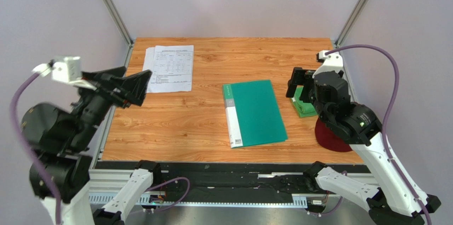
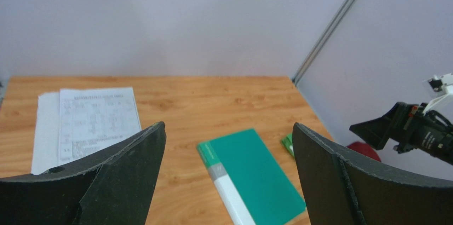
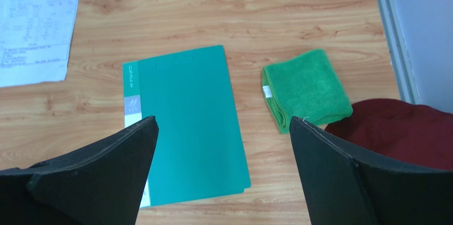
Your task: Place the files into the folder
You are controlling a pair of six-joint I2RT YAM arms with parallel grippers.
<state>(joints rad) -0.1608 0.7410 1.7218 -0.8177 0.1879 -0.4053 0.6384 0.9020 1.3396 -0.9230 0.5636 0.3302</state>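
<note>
The files (image 1: 170,68) are white printed sheets lying flat at the table's far left; they also show in the left wrist view (image 2: 87,124) and the right wrist view (image 3: 37,31). The closed teal-green folder (image 1: 254,112) lies flat at mid-table, its white label strip on the left; it shows in the left wrist view (image 2: 255,180) and the right wrist view (image 3: 186,124). My left gripper (image 1: 133,88) is open and empty, raised near the left table edge. My right gripper (image 1: 299,84) is open and empty, raised right of the folder.
A bright green folded cloth (image 3: 305,89) lies right of the folder, partly under my right arm in the top view (image 1: 304,109). A dark red object (image 3: 393,129) sits at the table's right edge (image 1: 329,137). Metal frame posts stand at the back corners.
</note>
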